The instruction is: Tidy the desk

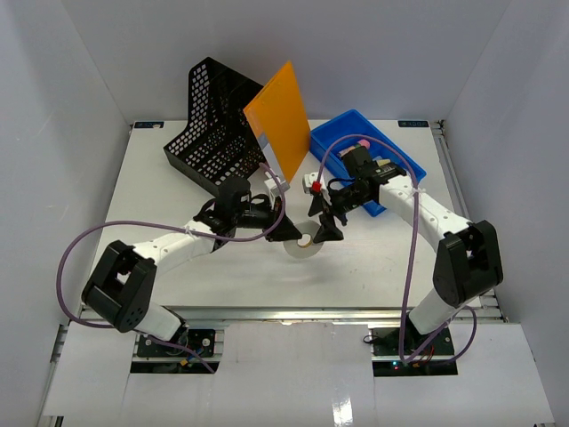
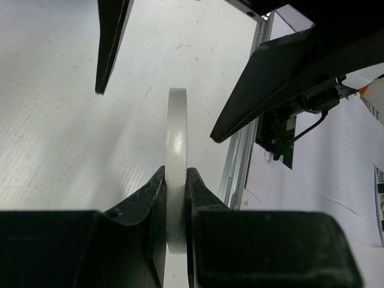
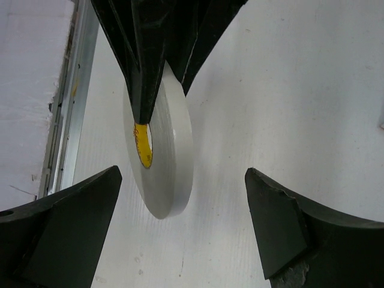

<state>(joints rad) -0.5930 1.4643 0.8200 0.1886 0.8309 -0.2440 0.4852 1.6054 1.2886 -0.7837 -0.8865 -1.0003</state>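
Tape, a white yellow-cored roll (image 3: 165, 150), stands edge-up mid-frame, clamped in my left pincer (image 2: 176, 177), straddled by my wide-apart right pincer (image 3: 183, 180).

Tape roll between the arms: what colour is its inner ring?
Yellow; the tape roll itself is white. The right wrist view shows it best.

High rear overview, opposed close wrist views, sharing tape roll (image 3: 174, 156)

Mesh holder (image 1: 213, 124), orange folder (image 1: 280, 116), blue tray (image 1: 340, 133) stand beyond tape roll (image 3: 174, 144).
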